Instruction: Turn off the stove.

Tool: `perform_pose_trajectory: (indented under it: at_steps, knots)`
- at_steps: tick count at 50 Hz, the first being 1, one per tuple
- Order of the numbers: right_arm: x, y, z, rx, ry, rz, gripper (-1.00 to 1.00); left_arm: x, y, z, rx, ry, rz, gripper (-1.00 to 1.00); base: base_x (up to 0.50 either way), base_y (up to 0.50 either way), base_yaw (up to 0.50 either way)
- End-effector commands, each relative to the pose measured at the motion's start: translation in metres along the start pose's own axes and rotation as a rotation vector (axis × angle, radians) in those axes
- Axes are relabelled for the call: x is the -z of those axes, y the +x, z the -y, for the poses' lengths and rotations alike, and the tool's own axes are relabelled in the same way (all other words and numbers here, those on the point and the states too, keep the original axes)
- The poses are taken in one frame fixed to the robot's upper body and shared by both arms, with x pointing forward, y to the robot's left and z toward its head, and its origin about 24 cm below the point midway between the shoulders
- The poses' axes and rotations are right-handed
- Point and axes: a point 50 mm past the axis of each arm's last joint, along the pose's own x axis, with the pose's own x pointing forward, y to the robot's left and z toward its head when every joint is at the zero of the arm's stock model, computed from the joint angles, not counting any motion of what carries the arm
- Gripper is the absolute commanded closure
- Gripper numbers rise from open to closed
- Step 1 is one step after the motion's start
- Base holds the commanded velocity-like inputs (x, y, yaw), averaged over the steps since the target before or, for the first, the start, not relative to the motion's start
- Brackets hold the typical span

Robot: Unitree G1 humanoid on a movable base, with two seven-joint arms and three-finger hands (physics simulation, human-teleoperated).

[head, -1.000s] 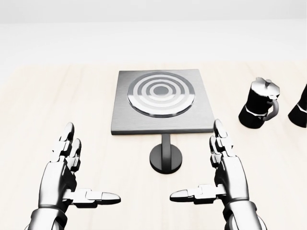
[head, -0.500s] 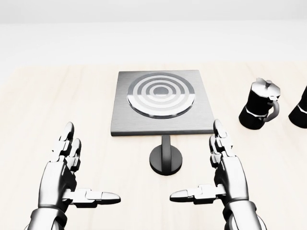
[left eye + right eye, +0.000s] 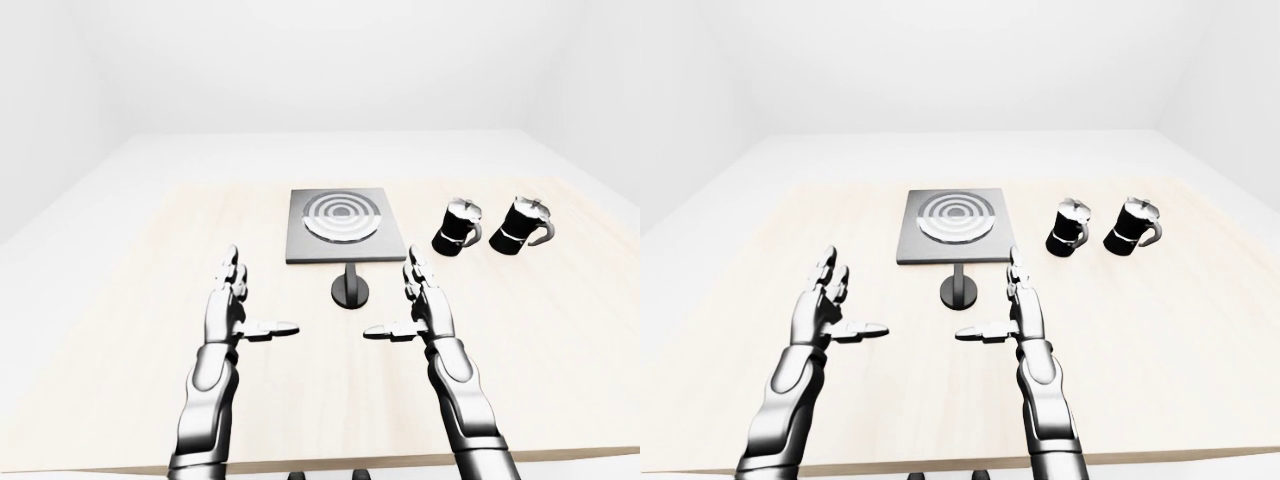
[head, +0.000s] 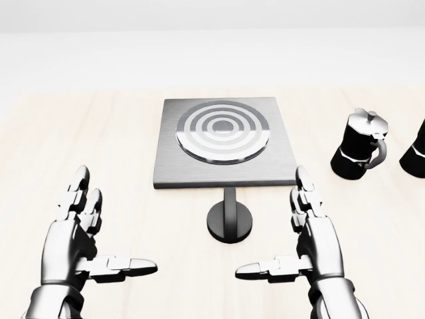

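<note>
The pale wooden table (image 4: 66,146) is running past the left, right and bottom edges of the head view, and the second moka pot (image 4: 415,153) is being cut off there by the right edge, though the left-eye view is showing it whole. Both forearms are leaving the pictures at the bottom. The stove (image 4: 224,141) is sitting near the middle of the table: a square grey slab carrying a round burner of light and dark concentric rings. No glow or colour is showing, so whether it is on cannot be told. Its knob (image 4: 230,221), a dark round disc on a short stem, is pointing toward the bottom of the head view, the stem's long axis running top to bottom. The first moka pot (image 4: 360,144) is standing upright to the stove's right. The left hand (image 4: 73,246) and right hand (image 4: 312,242) are hovering released, fingers spread, thumbs pointing inward, either side of the knob and touching nothing
</note>
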Motion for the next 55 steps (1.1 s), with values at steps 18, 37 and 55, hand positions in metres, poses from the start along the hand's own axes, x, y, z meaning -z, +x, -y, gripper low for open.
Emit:
perform_pose_trajectory:
  at_steps: [18,37,55]
  knots:
    - [-0.001,0.000,0.000,0.004,-0.012,0.005,-1.00,-0.043,-0.057,-0.086,-0.573,-0.123,0.237,-1.00,0.00,0.00,0.00]
    - [-0.002,0.000,-0.002,-0.001,-0.031,0.005,-1.00,-0.030,-0.117,-0.130,-0.827,-0.116,0.240,-1.00,0.00,0.00,0.00]
    - [0.001,0.001,-0.003,0.000,-0.056,-0.021,-1.00,-0.029,-0.127,-0.135,-0.838,-0.089,0.224,-1.00,0.00,0.00,0.00]
